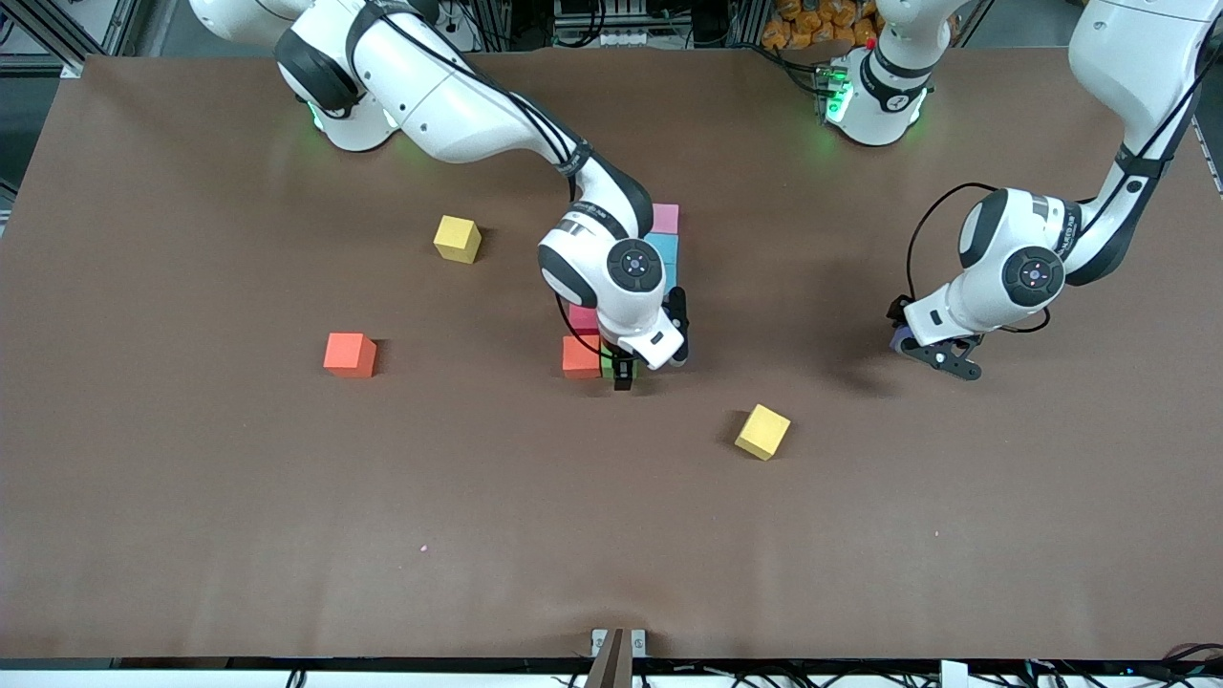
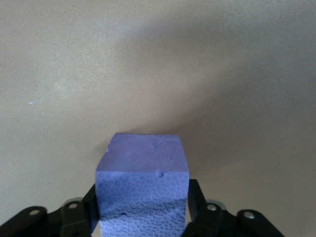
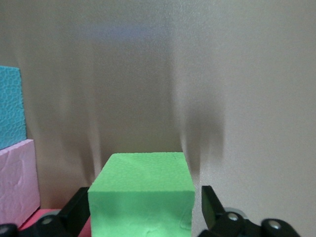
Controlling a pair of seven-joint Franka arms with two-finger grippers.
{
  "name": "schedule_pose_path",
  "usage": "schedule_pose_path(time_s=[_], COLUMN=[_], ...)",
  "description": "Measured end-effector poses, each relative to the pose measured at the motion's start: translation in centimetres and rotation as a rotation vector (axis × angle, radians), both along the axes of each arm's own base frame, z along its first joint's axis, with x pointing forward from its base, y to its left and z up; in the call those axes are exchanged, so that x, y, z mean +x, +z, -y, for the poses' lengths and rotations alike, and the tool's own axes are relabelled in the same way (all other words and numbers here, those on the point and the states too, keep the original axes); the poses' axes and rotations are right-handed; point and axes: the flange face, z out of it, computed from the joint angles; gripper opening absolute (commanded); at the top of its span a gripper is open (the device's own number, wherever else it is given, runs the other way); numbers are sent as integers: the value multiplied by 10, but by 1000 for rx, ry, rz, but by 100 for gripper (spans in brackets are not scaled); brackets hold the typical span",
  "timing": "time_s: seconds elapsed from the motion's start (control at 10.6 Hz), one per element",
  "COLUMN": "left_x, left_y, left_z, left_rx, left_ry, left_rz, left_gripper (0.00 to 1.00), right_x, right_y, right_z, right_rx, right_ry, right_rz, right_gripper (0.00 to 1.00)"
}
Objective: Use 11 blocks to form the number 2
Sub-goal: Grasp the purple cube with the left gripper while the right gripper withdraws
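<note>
My right gripper point(image 3: 143, 210) stands apart around the green block point(image 3: 141, 197); lifting carelessly could nudge it. My left gripper point(image 2: 143, 212) clamps the purple block point(image 2: 142, 187).

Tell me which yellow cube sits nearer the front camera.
The yellow cube near the right gripper and the partly built digit; the other yellow cube lies farther from the camera, toward the right arm's base.

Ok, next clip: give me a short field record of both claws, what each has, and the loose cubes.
left claw: fingers against a purple cube, toward the left arm's end of the table
right claw: open around a green cube, beside the orange cube of the partly built digit
digit so far: pink, light blue and crimson cubes show; the rest is hidden by the right arm
loose cubes: two yellow, one orange
</note>
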Motion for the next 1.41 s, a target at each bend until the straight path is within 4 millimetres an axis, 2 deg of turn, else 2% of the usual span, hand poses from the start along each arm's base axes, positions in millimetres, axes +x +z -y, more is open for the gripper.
schedule_pose_path(time_s=[0.28, 0.56, 0.75, 0.94, 1.04, 1.22, 1.41], left_x=[2, 21, 34, 46, 53, 61, 60], left_y=[1, 22, 45, 74, 92, 115, 125], left_z=[0, 8, 34, 74, 93, 124, 157], left_rx=[6, -4, -15, -23, -23, -28, -37], left_ry=[-12, -89, -141, -204, -231, -277, -331], left_rz=[7, 57, 108, 135, 146, 177, 200], left_gripper=[62, 61, 61, 61, 61, 60, 57], right_x=[1, 0, 1, 14, 28, 73, 122], right_y=[11, 37, 55, 75, 88, 115, 147], right_z=[-3, -2, 0, 13, 29, 80, 151], right_rx=[12, -1, -5, -11, -9, 15, 40], right_ry=[0, -2, -9, -41, -72, -168, -287], right_rz=[10, 5, 7, 12, 18, 38, 62], right_gripper=[100, 100, 100, 100, 100, 100, 100])
